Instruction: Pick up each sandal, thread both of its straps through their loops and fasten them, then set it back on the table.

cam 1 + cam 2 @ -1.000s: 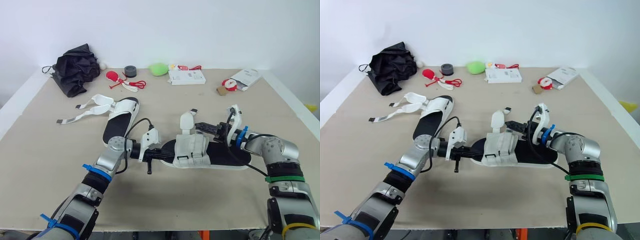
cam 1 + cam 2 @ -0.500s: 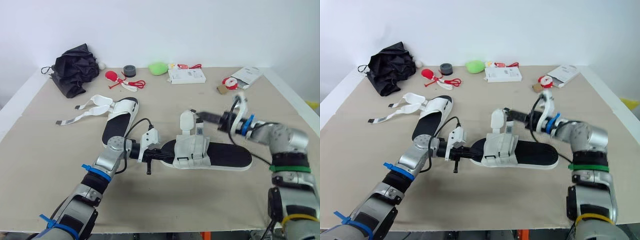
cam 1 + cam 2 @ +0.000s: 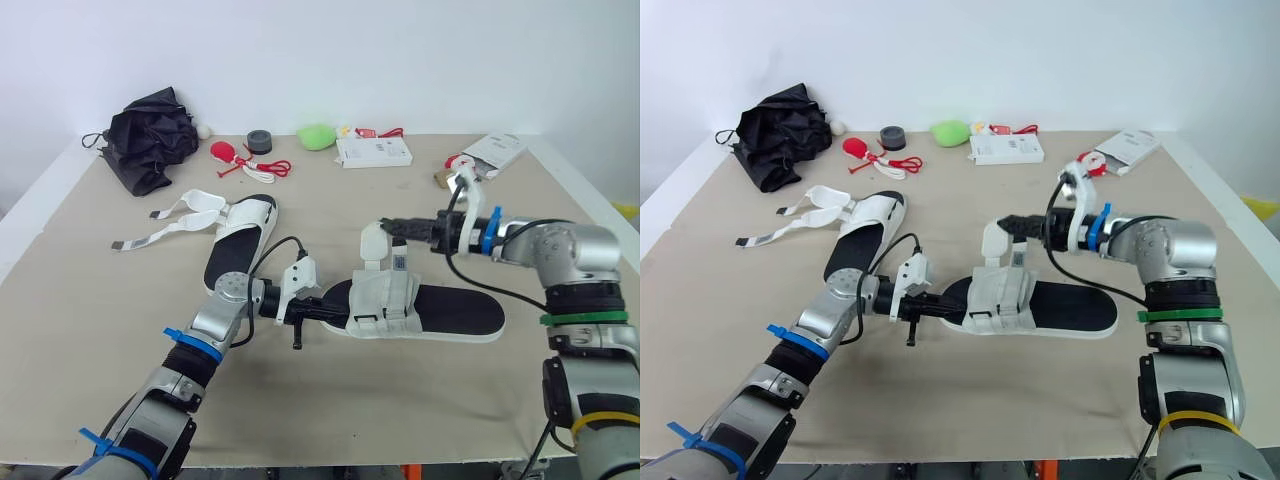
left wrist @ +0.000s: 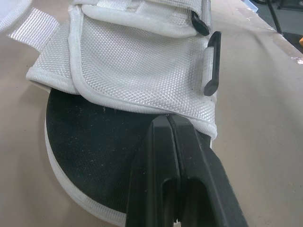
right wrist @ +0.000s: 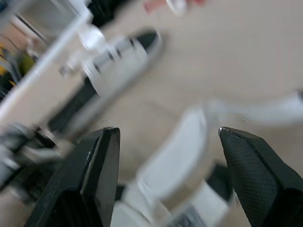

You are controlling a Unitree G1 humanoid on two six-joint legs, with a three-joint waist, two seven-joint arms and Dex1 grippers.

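The near sandal, a black sole with white mesh straps, lies flat mid-table. One strap tab stands upright over it. My left gripper is shut, its tips resting on the toe end of the insole at the hem of the front strap. Just above and to the right of the upright tab hovers my right gripper, open and holding nothing, with its fingers spread wide. The second sandal lies further back on the left, its loose straps trailing outward.
Along the table's far edge sit a black folded umbrella, a red item with cord, a black tape roll, a green object, a white box and a white package.
My right gripper lifted from behind the middle of the sandal and swung up and left, ending beside the upright strap tab. The left gripper and the sandal stayed still.
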